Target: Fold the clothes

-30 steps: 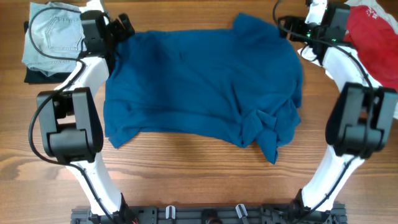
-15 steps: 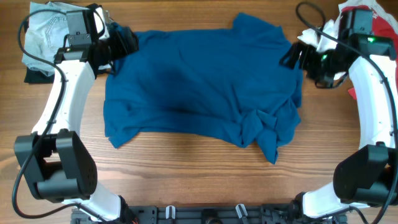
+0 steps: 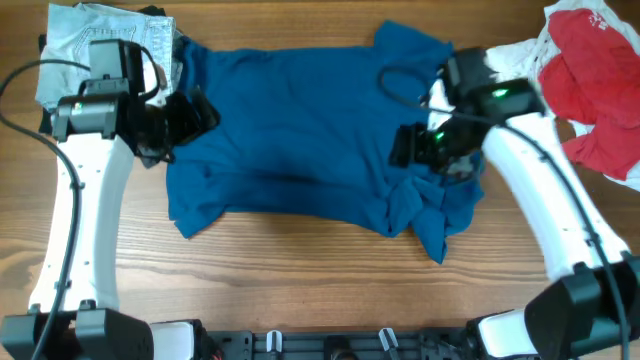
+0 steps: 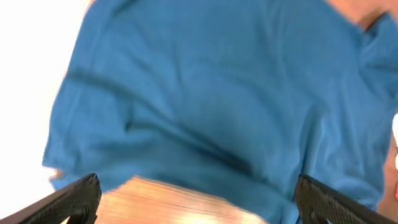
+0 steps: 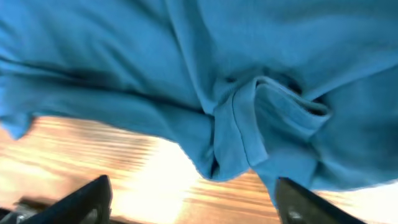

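The dark blue shirt (image 3: 300, 130) lies spread on the counter (image 3: 300, 270), its near-right corner bunched, while the left gripper (image 3: 190, 118) and right gripper (image 3: 405, 145) hover over opposite sides, spread and empty, seemingly ready to pinch cloth.

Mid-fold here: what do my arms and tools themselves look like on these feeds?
The left arm and right arm have smooth white links joined by bulky black joint housings. Thin black cables loop loose near each wrist, and a small green light glows at the right one. The left tool and right tool are black; wrist views show dark, finely textured fingers.
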